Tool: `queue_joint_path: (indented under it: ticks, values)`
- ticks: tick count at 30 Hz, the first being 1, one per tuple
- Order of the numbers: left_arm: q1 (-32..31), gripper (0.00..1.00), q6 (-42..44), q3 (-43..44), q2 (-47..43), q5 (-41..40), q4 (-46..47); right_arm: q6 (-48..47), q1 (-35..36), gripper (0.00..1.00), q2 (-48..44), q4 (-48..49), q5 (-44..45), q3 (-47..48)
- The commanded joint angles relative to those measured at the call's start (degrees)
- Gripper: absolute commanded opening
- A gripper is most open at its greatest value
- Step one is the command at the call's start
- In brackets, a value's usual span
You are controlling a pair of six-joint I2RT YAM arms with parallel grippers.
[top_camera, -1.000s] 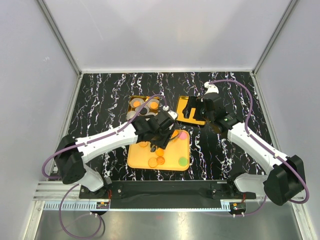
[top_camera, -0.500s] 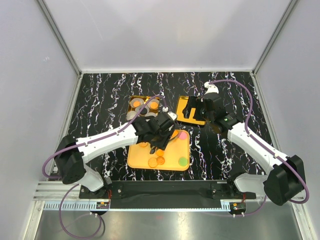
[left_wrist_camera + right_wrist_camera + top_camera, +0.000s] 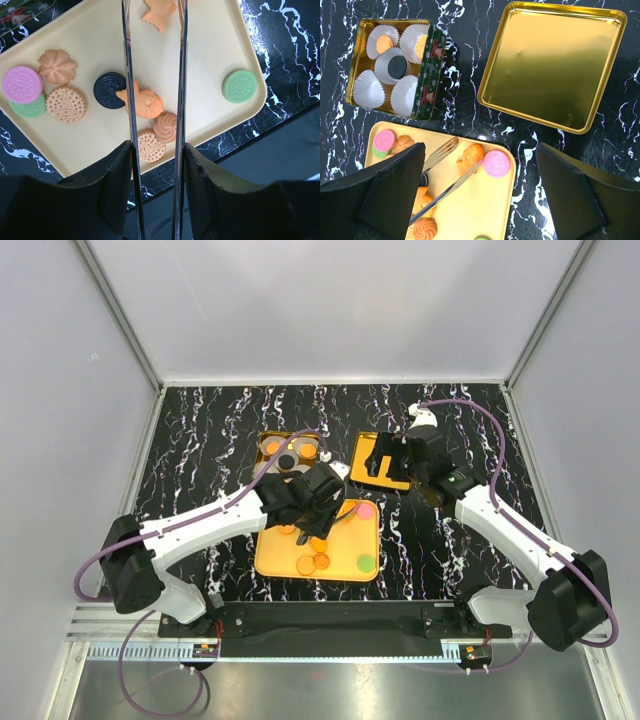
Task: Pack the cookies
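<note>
Stretching from wall to wall is a black counter veined with white, boxed in by plain pale walls with metal posts in the corners. Near the middle of the top view lies a yellow tray, and most of the cookies are on it: orange and golden ones, a black one, two pink ones, and green ones toward the edges. Just above the tray's upper left corner stands an open tin lined with white paper cups. A black cookie sits in the centre cup and orange ones in two cups at the top. The gold lid lies inner side up to the right of the tin, apart from it.

The left gripper is closed partway on a pair of metal tongs. Their two arms stand a little apart on either side of a fish-shaped cookie; whether they touch it I cannot tell. The right gripper hangs over the lid, jaws wide and holding nothing.

Compared with a second ago, the left arm has barely moved. The right arm has not moved
</note>
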Motion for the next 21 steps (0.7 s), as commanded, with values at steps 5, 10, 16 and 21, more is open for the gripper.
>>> queue_joint_path:
  ticks: [5, 10, 16, 21]
  values:
    - [-0.21, 0.46, -0.10, 0.25, -1.00, 0.01, 1.21, -0.49, 0.08, 1.00, -0.56, 1.04, 0.95, 1.95]
    - [-0.21, 0.46, 0.42, 0.69, 0.32, 0.89, 1.65, -0.49, 0.08, 1.00, -0.91, 0.96, 1.04, 1.86]
    - [-0.21, 0.46, 0.86, 0.86, 1.11, 1.33, 1.48, -0.49, 0.08, 1.00, -0.73, 0.96, 1.21, 1.86]
    - [-0.21, 0.46, 0.95, 0.25, 1.29, 1.33, 1.74, -0.49, 0.08, 1.00, -0.82, 0.96, 1.13, 1.86]
